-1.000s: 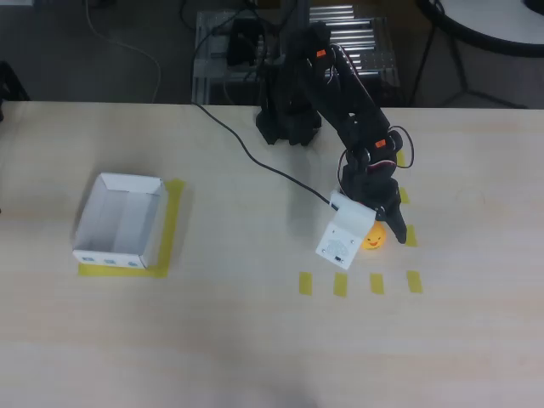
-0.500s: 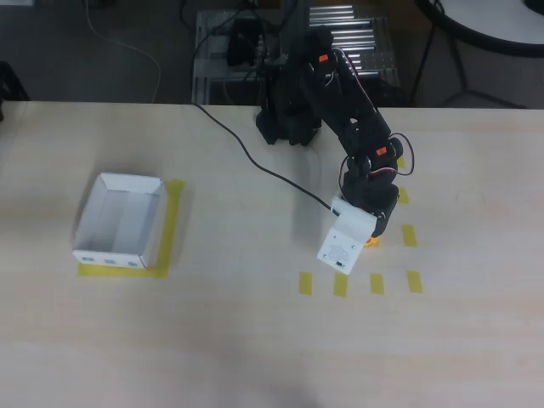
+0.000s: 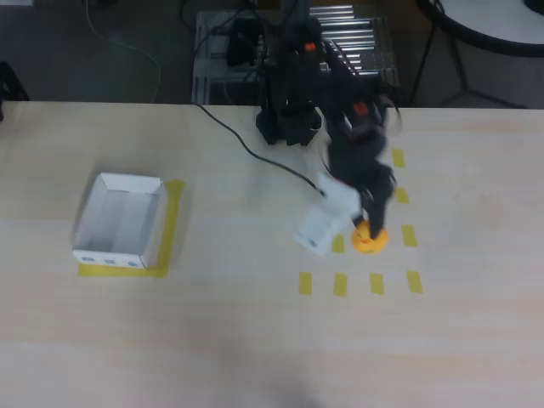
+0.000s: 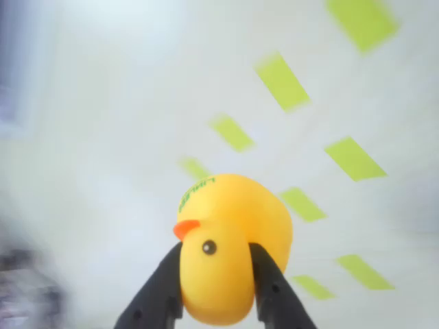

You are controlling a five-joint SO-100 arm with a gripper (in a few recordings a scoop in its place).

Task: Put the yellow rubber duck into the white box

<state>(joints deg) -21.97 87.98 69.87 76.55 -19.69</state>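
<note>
In the overhead view, the white box (image 3: 121, 221) sits at the left of the pale wooden bench (image 3: 229, 331), upright and open at the top, with small blue marks along its near wall. It rests on a square outline of yellow tape (image 3: 172, 229) that shows along its right and near sides. Nothing can be seen inside it.

Toward the middle, a black cable (image 3: 246, 149) runs across the bench from the back edge to the arm. The black arm (image 3: 336, 119) reaches from its base at the far edge down toward the right half, blurred by motion, with a white block (image 3: 325, 223) fixed beside its wrist.

Right of that block, the tool (image 3: 371, 231) grips the yellow rubber duck (image 3: 369, 239), well apart from the box. In the wrist view, the 2 black fingers (image 4: 156, 295) press against both sides of the duck (image 4: 230, 240), closed on it, its orange beak pointing left.

Short yellow tape strips (image 3: 376, 283) lie in a row near the duck and in a line to its right.
</note>
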